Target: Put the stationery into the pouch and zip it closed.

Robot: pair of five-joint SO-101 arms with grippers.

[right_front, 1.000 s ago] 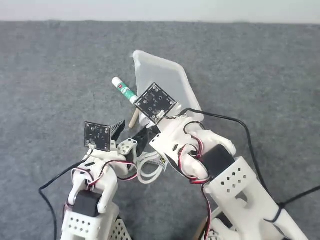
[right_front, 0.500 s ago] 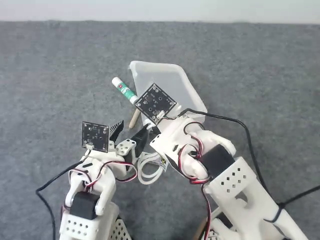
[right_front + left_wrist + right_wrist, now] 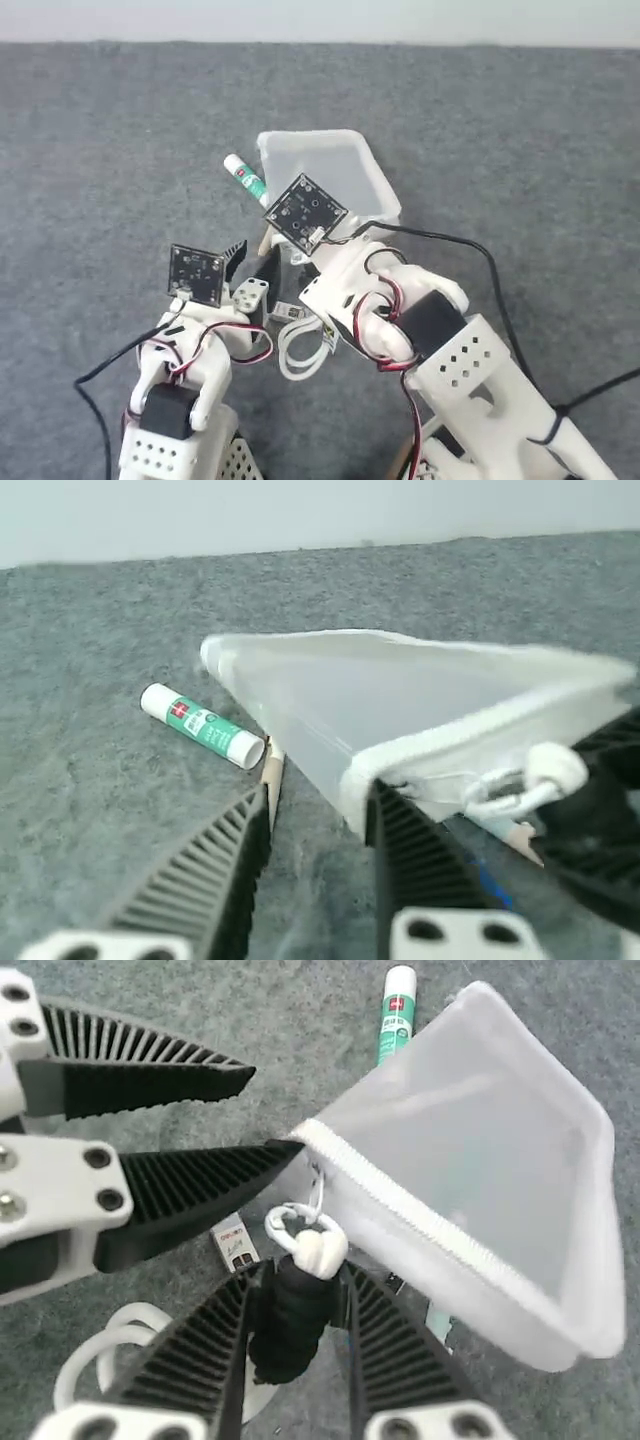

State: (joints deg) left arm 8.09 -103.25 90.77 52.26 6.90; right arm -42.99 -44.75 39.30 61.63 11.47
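Trouble, as I judge it, starts with the translucent white plastic pouch (image 3: 325,175). It is tipped up off the grey carpet. The left gripper (image 3: 315,795) is half open and closing with the pouch's zip-end corner just at its fingertips, gripping nothing. The right gripper (image 3: 298,1290) is clamped tight on the black zip pull with its white bead (image 3: 318,1248). If I haul on that pull with the corner unheld, the whole pouch may drag along instead of the slider running. Zipping now would also shut stationery out. The white-and-green glue stick (image 3: 245,177) lies on the carpet just beside the pouch, and the bare wooden pencil (image 3: 270,780) lies beside the pouch's zip end.

The pouch looks frosted and soft-walled, with white zip tape along one edge. I cannot tell what, if anything, it holds.
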